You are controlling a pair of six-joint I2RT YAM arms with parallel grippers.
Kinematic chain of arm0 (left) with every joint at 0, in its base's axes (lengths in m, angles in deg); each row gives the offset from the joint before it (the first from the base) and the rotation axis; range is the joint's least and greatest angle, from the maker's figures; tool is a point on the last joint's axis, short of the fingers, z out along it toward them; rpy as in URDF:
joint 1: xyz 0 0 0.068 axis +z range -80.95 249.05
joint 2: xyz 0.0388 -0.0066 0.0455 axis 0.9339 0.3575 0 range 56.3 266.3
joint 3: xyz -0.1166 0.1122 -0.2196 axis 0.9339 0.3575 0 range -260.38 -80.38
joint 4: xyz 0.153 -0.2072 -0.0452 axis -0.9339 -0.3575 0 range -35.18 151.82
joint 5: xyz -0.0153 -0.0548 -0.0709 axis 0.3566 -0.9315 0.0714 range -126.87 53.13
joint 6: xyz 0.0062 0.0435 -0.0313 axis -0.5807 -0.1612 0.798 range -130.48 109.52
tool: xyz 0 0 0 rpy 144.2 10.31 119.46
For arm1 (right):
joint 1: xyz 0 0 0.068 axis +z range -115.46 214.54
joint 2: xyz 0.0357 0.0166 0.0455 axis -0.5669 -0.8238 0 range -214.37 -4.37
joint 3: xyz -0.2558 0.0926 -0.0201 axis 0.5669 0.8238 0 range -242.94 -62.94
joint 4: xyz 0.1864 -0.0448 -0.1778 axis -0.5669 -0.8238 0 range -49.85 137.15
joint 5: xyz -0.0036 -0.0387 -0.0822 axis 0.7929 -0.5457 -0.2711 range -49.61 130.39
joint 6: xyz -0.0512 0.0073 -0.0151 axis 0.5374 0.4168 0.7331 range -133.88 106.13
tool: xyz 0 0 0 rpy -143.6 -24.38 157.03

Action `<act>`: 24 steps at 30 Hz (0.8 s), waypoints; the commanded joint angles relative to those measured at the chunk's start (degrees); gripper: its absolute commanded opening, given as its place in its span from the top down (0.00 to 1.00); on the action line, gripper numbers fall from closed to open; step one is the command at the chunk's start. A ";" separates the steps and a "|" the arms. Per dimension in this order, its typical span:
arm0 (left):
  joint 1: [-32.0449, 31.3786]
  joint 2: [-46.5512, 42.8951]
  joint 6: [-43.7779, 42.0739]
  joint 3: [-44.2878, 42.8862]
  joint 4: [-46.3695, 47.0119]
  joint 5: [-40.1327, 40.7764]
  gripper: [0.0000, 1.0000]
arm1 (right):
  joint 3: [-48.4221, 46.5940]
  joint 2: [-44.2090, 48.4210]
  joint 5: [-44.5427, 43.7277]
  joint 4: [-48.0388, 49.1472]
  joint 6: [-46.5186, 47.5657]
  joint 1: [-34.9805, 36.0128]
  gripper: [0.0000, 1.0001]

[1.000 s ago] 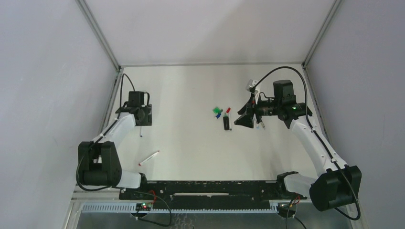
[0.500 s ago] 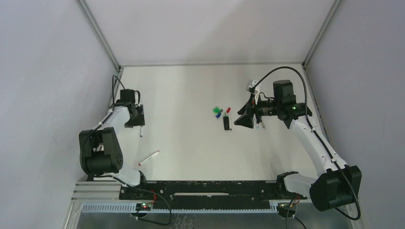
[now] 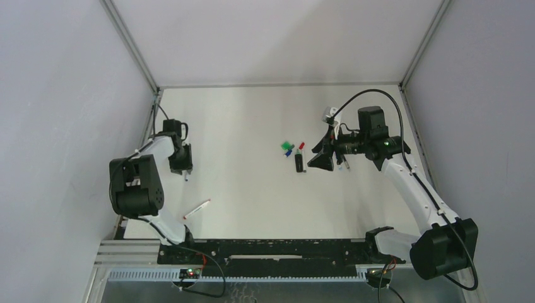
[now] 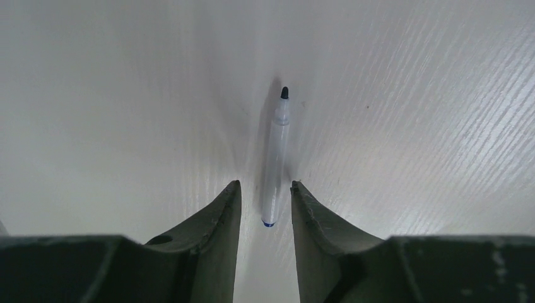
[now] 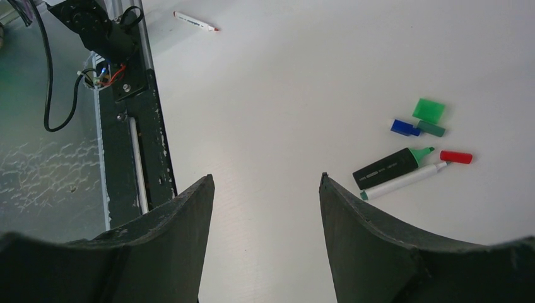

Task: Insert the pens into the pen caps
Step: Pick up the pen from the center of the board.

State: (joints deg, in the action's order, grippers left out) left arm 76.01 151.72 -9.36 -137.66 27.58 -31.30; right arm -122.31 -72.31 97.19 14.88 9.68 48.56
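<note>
A white pen [image 4: 276, 158] with a blue end and dark tip lies flat on the table. My left gripper [image 4: 265, 184] is low over it, its jaws straddling the blue end with thin gaps either side, so it is open. From above, that gripper [image 3: 183, 168] is at the table's left. My right gripper [image 5: 265, 180] hovers open with nothing between its fingers. To its left lie a black pen [image 5: 386, 168] with a green tip and a white pen [image 5: 404, 180] with a red pen cap [image 5: 456, 156] at its tip. A blue cap [image 5: 405, 127] and a green cap [image 5: 430, 128] lie beyond.
A flat green piece [image 5: 429, 109] sits by the caps. Another white pen [image 3: 197, 209] with a red tip lies near the front left. The black base rail [image 3: 271, 249] runs along the near edge. Grey walls enclose the table on three sides.
My left gripper has come down toward the near side onto the blue-ended pen, and its jaws have narrowed around it. The right arm has barely moved.
</note>
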 commanded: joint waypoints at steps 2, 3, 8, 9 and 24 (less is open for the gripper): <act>0.61 1.44 0.10 -3.43 -1.94 -1.32 0.63 | -0.29 0.44 -0.13 0.28 1.22 0.38 0.31; 0.51 1.63 0.12 -3.53 -2.14 -1.42 0.64 | -0.30 0.40 -0.11 0.27 1.23 0.39 0.31; 0.50 2.81 0.28 -3.91 -2.80 -2.19 0.68 | -0.30 0.44 -0.27 0.22 1.23 0.39 0.31; 0.51 3.10 0.28 -4.03 -2.95 -2.28 0.69 | -0.24 0.38 -0.16 0.25 1.23 0.39 0.31; 0.47 5.83 0.19 -4.95 -4.73 -3.67 0.84 | -0.30 0.63 0.15 0.10 1.19 0.39 0.31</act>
State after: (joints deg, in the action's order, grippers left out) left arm 76.21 155.87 -8.94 -140.94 23.65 -33.91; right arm -122.31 -72.31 96.84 14.77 9.92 48.56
